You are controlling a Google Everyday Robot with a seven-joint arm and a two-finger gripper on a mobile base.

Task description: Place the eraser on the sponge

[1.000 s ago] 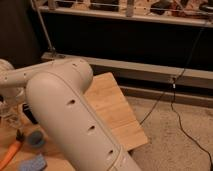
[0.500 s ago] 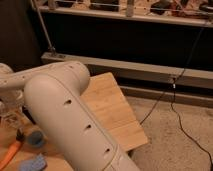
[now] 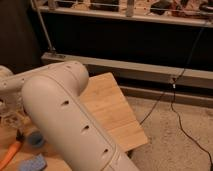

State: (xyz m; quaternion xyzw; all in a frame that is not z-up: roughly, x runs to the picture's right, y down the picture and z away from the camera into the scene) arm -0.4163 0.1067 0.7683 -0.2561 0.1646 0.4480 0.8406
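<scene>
My arm's thick white link crosses the left of the camera view and hides much of the wooden table. At the far left edge, low over the table, is the gripper, mostly cut off by the frame. A blue sponge lies at the bottom left edge. Just above it sits a small dark blue round object. I cannot pick out the eraser for certain.
An orange-handled tool lies at the bottom left. The table's right edge drops to a speckled floor with black cables. A metal rail and dark panel run behind the table.
The arm has shifted only slightly. The small blue round object beside the arm shows about as much as it did a second ago.
</scene>
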